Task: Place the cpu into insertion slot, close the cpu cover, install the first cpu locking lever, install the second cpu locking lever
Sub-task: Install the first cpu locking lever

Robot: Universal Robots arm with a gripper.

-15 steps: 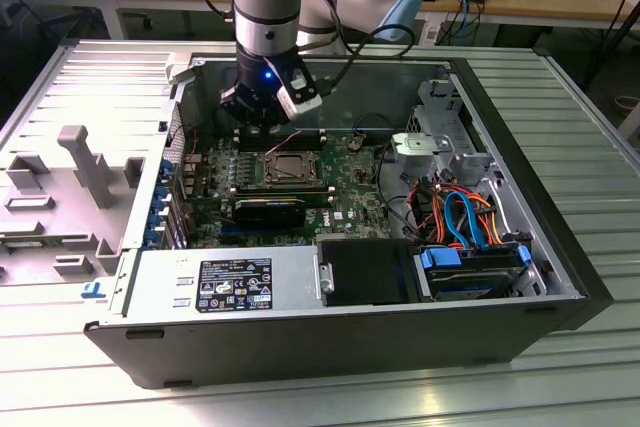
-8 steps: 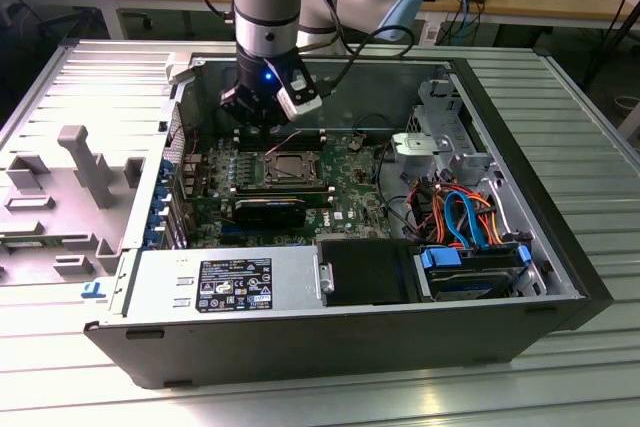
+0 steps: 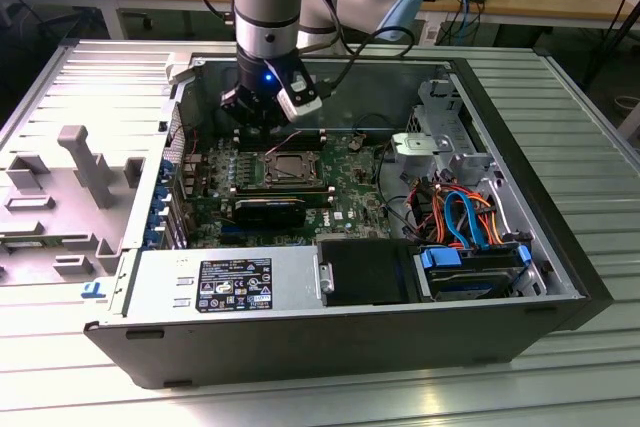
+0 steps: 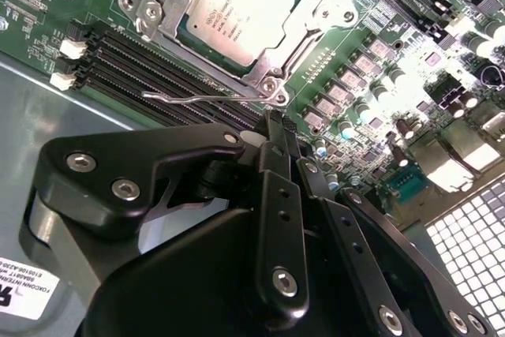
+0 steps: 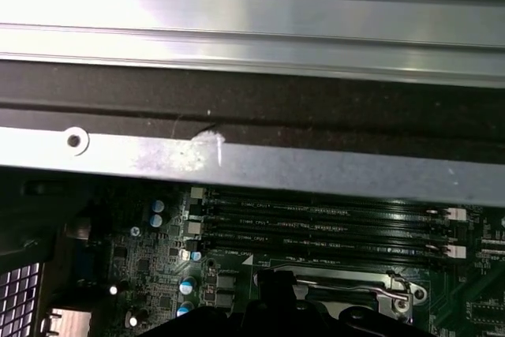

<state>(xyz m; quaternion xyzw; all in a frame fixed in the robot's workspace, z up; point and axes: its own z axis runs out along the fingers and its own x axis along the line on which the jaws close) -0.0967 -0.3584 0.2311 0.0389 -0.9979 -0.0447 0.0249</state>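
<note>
A ribbed aluminium work table (image 3: 560, 97) is carrying an open computer case (image 3: 300, 332), with wooden benches and loose cables sitting behind it. Inside, the green motherboard (image 3: 345, 172) is lying flat, a power supply (image 3: 225, 285) is running along the near wall, and blue and orange cables (image 3: 465, 212) are bunching toward the exterior view's right.

The arm is reaching down into the case, and the gripper (image 3: 258, 112) is hanging just beside the socket area, at its far edge in the exterior view. In the second wrist view the black fingers (image 4: 278, 155) are pressing together with no gap showing, clenched on nothing.

The cpu (image 4: 237, 5) is sitting in the insertion slot (image 3: 287, 167), silvery top facing up. The cpu cover (image 4: 170, 5) is lying down flat around it, framing the chip. A thin wire locking lever (image 4: 205, 96) is stretching along the socket's edge between the cover and the black memory slots (image 4: 134, 57); its free end is standing away from the frame. The fingertips are hovering close to that lever, though I cannot tell whether they are touching it.

In the first wrist view, memory slots (image 5: 316, 226) are running below the case's metal wall (image 5: 260, 159).
</note>
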